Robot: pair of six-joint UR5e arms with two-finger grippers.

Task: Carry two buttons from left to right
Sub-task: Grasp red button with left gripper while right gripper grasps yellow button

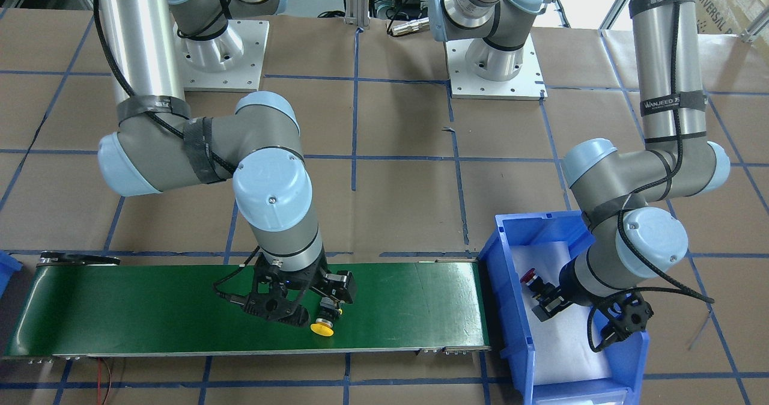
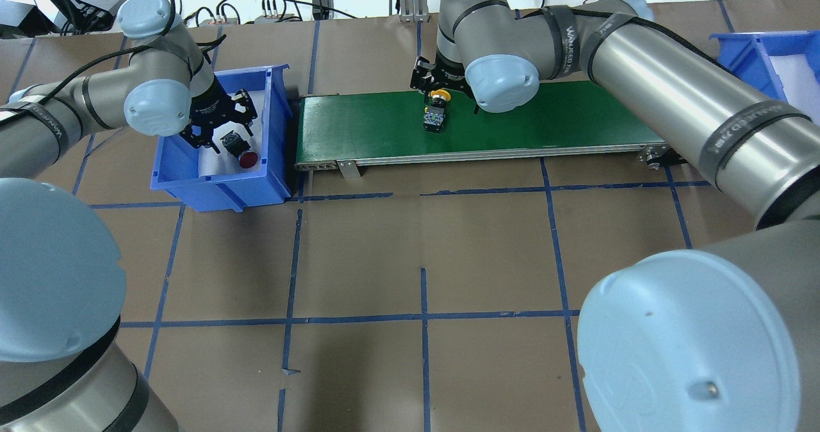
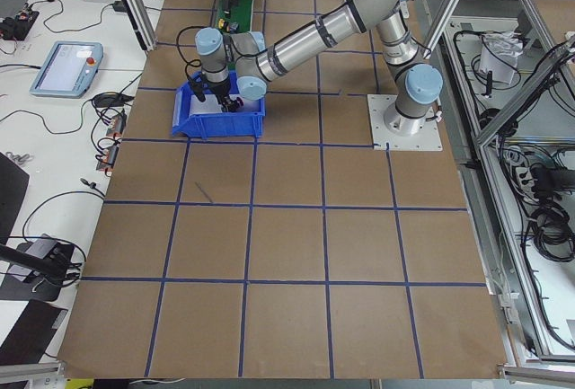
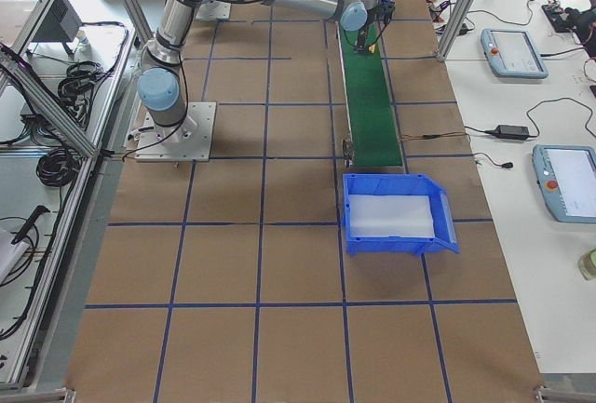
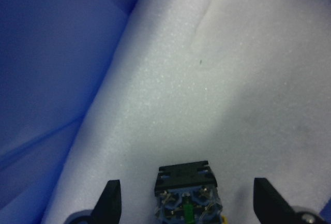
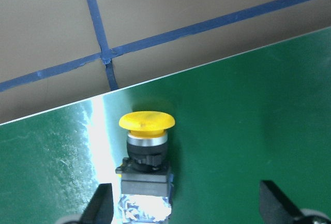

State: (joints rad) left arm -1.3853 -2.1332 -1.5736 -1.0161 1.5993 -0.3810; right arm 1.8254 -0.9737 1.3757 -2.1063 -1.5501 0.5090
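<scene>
On the left, the red button lies in the blue bin, between the wide-apart fingers of the left end effector. Farther right, the yellow button lies on the green belt, between the fingers of the right end effector, also apart.

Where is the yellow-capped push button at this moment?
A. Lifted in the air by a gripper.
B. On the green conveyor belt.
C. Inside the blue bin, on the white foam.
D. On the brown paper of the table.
B: the yellow-capped push button lies on its side on the green conveyor belt, with the right gripper open around it.
</scene>
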